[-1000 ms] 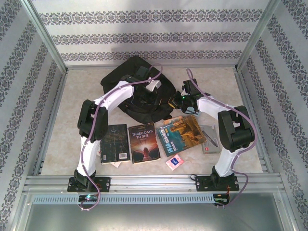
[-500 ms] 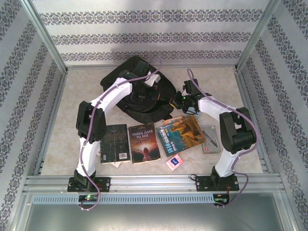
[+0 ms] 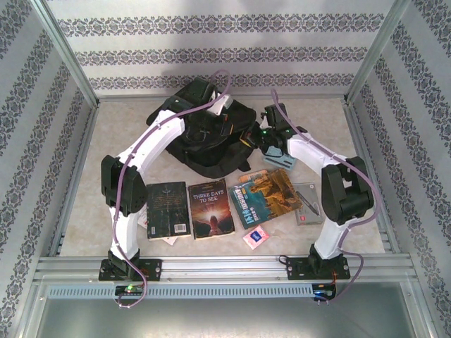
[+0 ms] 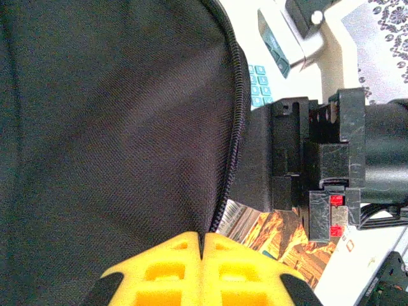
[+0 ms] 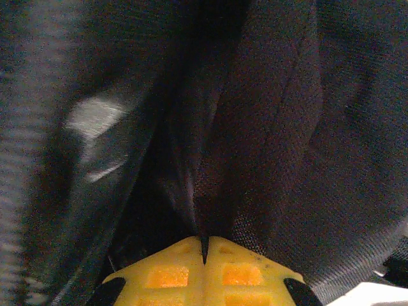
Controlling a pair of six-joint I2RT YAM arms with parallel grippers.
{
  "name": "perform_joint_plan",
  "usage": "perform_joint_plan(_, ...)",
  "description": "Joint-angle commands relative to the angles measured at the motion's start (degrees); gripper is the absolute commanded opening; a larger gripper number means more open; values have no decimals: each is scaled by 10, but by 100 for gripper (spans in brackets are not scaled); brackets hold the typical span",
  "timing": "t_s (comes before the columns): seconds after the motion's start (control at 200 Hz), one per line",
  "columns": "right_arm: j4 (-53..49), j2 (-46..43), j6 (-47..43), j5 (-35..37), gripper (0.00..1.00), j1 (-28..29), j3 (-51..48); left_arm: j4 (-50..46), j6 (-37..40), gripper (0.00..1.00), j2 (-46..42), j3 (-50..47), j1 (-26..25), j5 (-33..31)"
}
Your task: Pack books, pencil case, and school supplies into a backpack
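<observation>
The step in hand looks like opening the backpack [image 3: 201, 151], not loading it. The backpack lies on the counter [image 3: 91, 176], and both arms reach over it. The left claw [image 4: 201, 237] is fully closed, its yellow fingertips [image 4: 167, 271] pressed together right at the backpack's zip line, with the black fabric running down into the seam between them. It seems to have a pinch of that edge, though the contact itself is hidden under the tips. The right claw [image 5: 204, 241] is shut just as tight on a fold of the backpack's fabric (its wrist picture is dim and partly blurred), on the backpack's right-arm side.

Nothing looks packed. On the side of the backpack toward the arm bases lie the black-covered book [image 3: 168, 210], "Three Days to See" [image 3: 210, 208] and the illustrated paperback [image 3: 271, 196], in a row. The light blue calculator [image 3: 280, 160] sits just beside the backpack's right edge. The pink-and-white packet [image 3: 256, 236] lies beyond the books, well apart from the backpack.

The next move calls for drawing the two pinches apart to spread the mouth. Then one claw must let go and fetch a book while the other holds the opening.
</observation>
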Motion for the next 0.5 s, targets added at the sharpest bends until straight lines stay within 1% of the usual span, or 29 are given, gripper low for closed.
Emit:
perform_joint_plan(0.0,-46,14,-26,3,12,10,59,-15,12,0,-17,0,3,7)
perform_joint_plan(0.08,-81,9,-50,28,27,11,65,-16,9,0,-18,7,4,-2)
perform_joint_plan(0.145,-97,1,-66,42,44,10,60,-15,6,0,-19,13,4,-8)
perform_joint_plan(0.18,-103,-7,-74,50,48,9,53,-14,4,0,-20,16,5,-9)
perform_joint_plan(0.23,-108,-16,-79,57,50,8,44,-12,-1,0,-18,20,6,-8)
perform_joint_plan(0.265,-105,-22,-80,57,49,6,35,-10,-4,0,-19,22,7,-5)
perform_joint_plan(0.305,-95,-29,-80,53,46,4,24,-7,-7,0,-17,24,8,-1)
perform_joint_plan(0.415,-74,-30,-71,38,31,5,18,1,-12,0,-18,25,9,15)
perform_joint_plan(0.495,-47,-17,-46,18,20,7,22,4,-13,0,-15,25,9,25)
